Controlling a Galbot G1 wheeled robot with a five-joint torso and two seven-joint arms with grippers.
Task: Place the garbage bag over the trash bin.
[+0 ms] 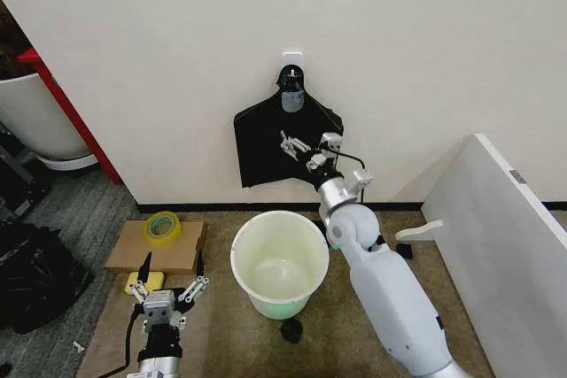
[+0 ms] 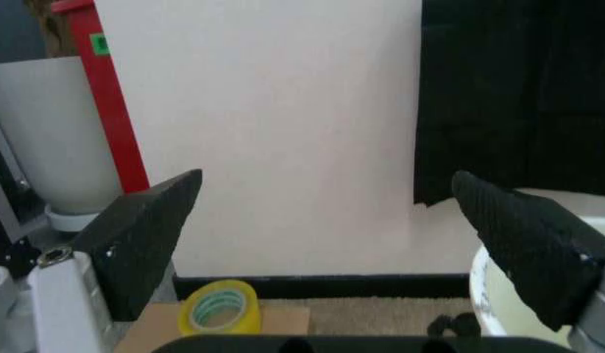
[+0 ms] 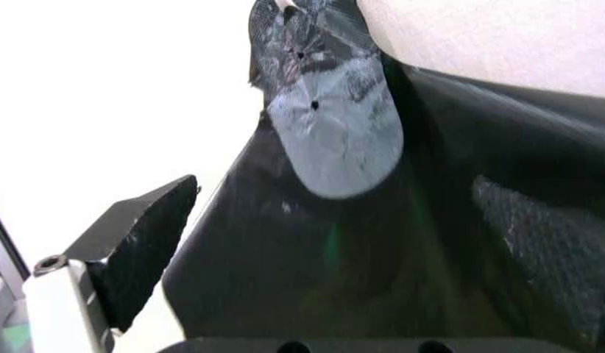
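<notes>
The garbage bag (image 1: 279, 143) hangs on the wall above the trash bin (image 1: 280, 262). The right end effector (image 1: 304, 151), released, faces it; it should close squarely on loose plastic. The left end effector (image 1: 166, 296) waits released beside the bin.

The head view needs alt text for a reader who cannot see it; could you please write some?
The right pincer, open, reaches up to the garbage bag hanging on the wall above the trash bin. The left pincer sits low beside the bin, open.
</notes>
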